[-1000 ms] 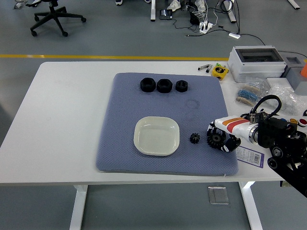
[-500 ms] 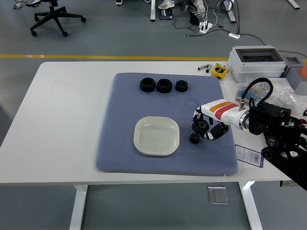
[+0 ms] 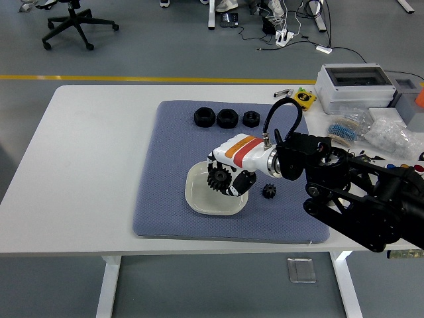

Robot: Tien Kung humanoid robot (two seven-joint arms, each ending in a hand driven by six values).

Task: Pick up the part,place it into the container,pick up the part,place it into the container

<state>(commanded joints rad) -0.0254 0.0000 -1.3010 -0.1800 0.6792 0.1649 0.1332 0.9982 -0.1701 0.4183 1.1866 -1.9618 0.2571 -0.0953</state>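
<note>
My right hand point(image 3: 224, 180) is white with orange and red stripes. It reaches in from the right and hangs over the cream square dish point(image 3: 199, 195) on the blue mat point(image 3: 165, 165). Its fingers are shut on a black gear point(image 3: 218, 177), held just above the dish. A smaller black gear point(image 3: 268, 191) lies on the mat to the right of the dish, partly beside my forearm. My left arm does not show in the head view.
Three black nuts point(image 3: 226, 118) line up at the mat's far edge. A grey box point(image 3: 354, 86), a yellow item point(image 3: 303, 98), bagged parts point(image 3: 397, 132) and a label card sit at the table's right side. The table's left half is bare white.
My right hand has carried the black gear leftward from the mat's right edge, past the small gear, to above the dish. The small gear has stayed put.
</note>
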